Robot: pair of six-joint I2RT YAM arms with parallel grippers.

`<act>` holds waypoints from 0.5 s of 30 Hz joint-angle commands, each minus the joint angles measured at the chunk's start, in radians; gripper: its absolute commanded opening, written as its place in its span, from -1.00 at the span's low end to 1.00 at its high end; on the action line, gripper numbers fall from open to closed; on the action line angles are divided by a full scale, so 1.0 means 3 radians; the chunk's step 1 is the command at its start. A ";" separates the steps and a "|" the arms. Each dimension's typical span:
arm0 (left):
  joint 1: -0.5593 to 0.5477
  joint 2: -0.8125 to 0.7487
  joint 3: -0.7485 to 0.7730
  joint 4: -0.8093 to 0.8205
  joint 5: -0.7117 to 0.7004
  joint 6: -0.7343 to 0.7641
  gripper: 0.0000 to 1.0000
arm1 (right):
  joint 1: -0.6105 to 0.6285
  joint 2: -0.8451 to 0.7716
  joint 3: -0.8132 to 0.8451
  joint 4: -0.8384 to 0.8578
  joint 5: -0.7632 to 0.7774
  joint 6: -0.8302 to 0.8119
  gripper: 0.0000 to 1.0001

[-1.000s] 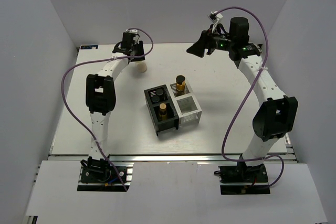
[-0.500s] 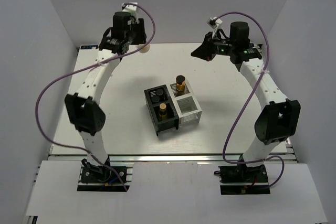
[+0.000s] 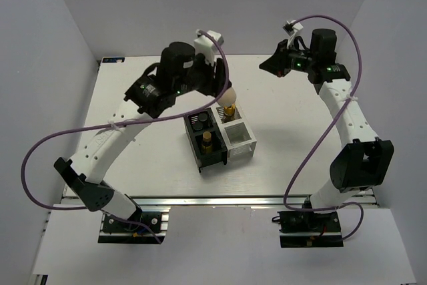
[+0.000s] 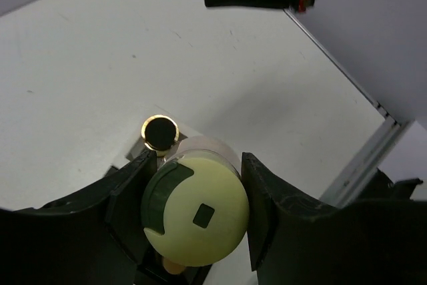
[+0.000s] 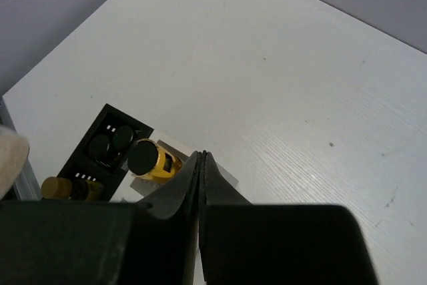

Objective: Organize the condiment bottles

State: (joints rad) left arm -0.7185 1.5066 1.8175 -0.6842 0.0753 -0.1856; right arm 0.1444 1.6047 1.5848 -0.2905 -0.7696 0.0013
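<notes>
My left gripper [image 3: 223,90] is shut on the cream-white bottle [image 3: 230,95] and holds it high in the air over the back of the organizers. In the left wrist view its pale yellow cap [image 4: 197,208] fills the space between the fingers. Under it, an amber bottle with a black cap [image 3: 230,109] [image 4: 160,131] stands in the white organizer's [image 3: 239,138] rear cell. The black organizer [image 3: 202,155] has two dark caps [image 3: 197,123] in its rear cell and a brown-gold bottle [image 3: 207,140] in its front cell. My right gripper [image 3: 269,65] [image 5: 202,158] hangs shut and empty at the back right.
The white organizer's front cell [image 3: 240,135] has nothing in it. Bare tabletop [image 3: 300,138] surrounds the two boxes. Grey walls stand on both sides and behind. The table's metal front rail [image 3: 213,198] runs along the near edge.
My left arm has swung from the back left corner across to the organizers, carrying the cream-white bottle. The right gripper has shut and drawn back a little to the right.
</notes>
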 commanded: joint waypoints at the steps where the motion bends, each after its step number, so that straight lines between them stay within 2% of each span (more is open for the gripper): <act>1: -0.0227 -0.0149 -0.0269 -0.0046 -0.0026 -0.0087 -1.00 | -0.0118 -0.0184 -0.0077 0.0063 0.0111 0.0077 -1.00; 7: -0.0499 0.0177 -0.0362 0.0174 -0.0072 -0.0016 -1.00 | -0.0323 -0.0297 -0.0185 0.0038 0.0121 0.0128 -1.00; 11: -0.0550 0.0372 -0.0311 0.0179 -0.0087 0.0056 -1.00 | -0.0384 -0.0394 -0.0297 0.0033 0.0137 0.0098 -1.00; 15: -0.0560 0.0398 -0.0484 0.0230 -0.0138 0.0082 -1.00 | -0.0405 -0.0486 -0.0415 0.0048 0.0137 0.0098 -1.00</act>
State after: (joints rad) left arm -0.8841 1.6627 1.6905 -0.6552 0.0586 -0.1795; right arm 0.0277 1.5002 1.4738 -0.2916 -0.7284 0.0238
